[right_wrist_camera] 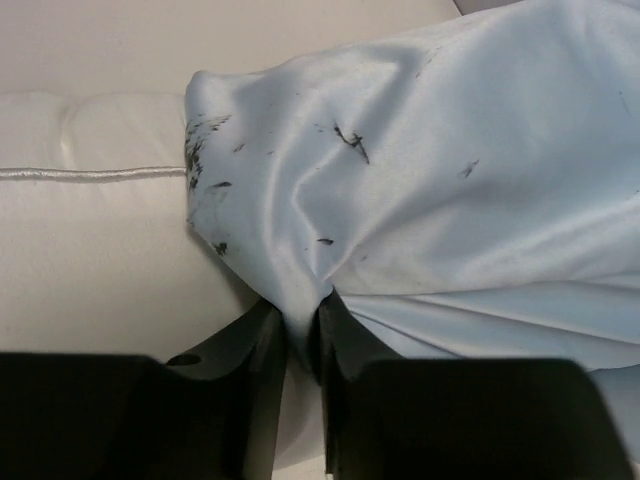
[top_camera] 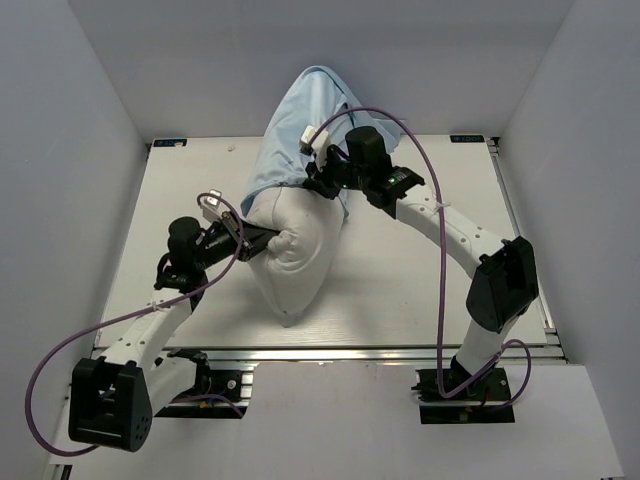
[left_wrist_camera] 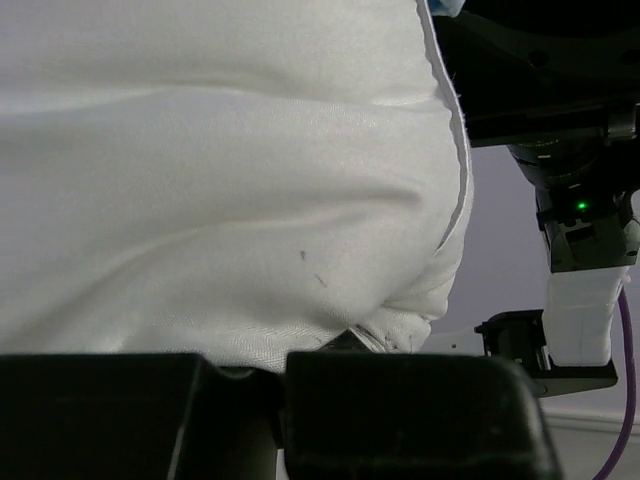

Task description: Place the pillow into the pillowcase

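**While cloth is pinched on two sides, pillow [top_camera: 292, 262] lies with its far end under pillowcase [top_camera: 300, 115]**

Where the pillow tapers to a blunt corner nearest the arm bases, its white cover lies bare on the pale, smooth table [top_camera: 420, 300]. The pillow is plump and soft, with shallow wrinkles running across its finely woven fabric. A narrow piped seam follows its edge.

On the pillow's left flank, the left gripper [top_camera: 268, 243] presses in and makes a dimple. Its dark, blocky fingers [left_wrist_camera: 400, 400] are drawn together on a small fold of the white cloth by the seam, and creases fan out from that spot.

Beyond the pillow's middle, on its right side, the right gripper [top_camera: 318, 178] sits at the rim of the pillowcase. Its two black fingers [right_wrist_camera: 255, 345] stand nearly together with a tuck of light blue cloth nipped between them. Tight folds radiate from the nip. This fabric is thin, faintly glossy and heavily creased, with a few small dark flecks near its corner, and it lies draped over the paler pillow surface.

Past the pillow's far end, the pillowcase bulges into a rounded blue hump that reaches beyond the table's back edge.
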